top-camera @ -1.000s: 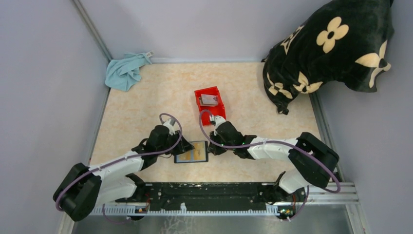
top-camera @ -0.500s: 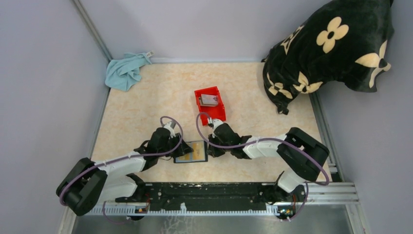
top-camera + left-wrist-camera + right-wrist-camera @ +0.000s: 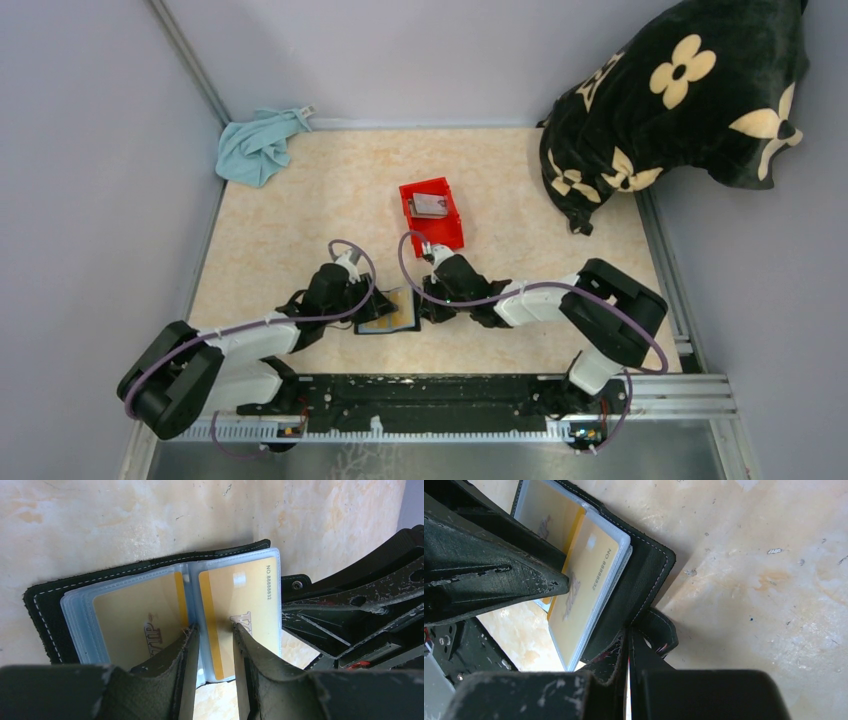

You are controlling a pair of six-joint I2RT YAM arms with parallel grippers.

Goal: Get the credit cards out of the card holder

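From above: find the card holder [image 3: 388, 312] spread open on the near part of the bench [image 3: 300, 200], flanked by left gripper [image 3: 370, 310] and right gripper [image 3: 430, 305]; too small to judge either grip.

From the left wrist: part open, tips down on the clear sleeve over the credit cards [image 3: 245, 595], hiding their near ends. Could skid on slick plastic or drag the whole page.

From the right wrist: closed tight beside the snap tab [image 3: 659, 630]; cannot tell whether pinching the cover. Might let the holder slide if not.

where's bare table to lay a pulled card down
Widest bare patch: the tabletop between the blue cloth and the red bin. A narrower strip between the bin and the black cushion. Crowded: near centre, where the left arm and right arm meet at the card holder.
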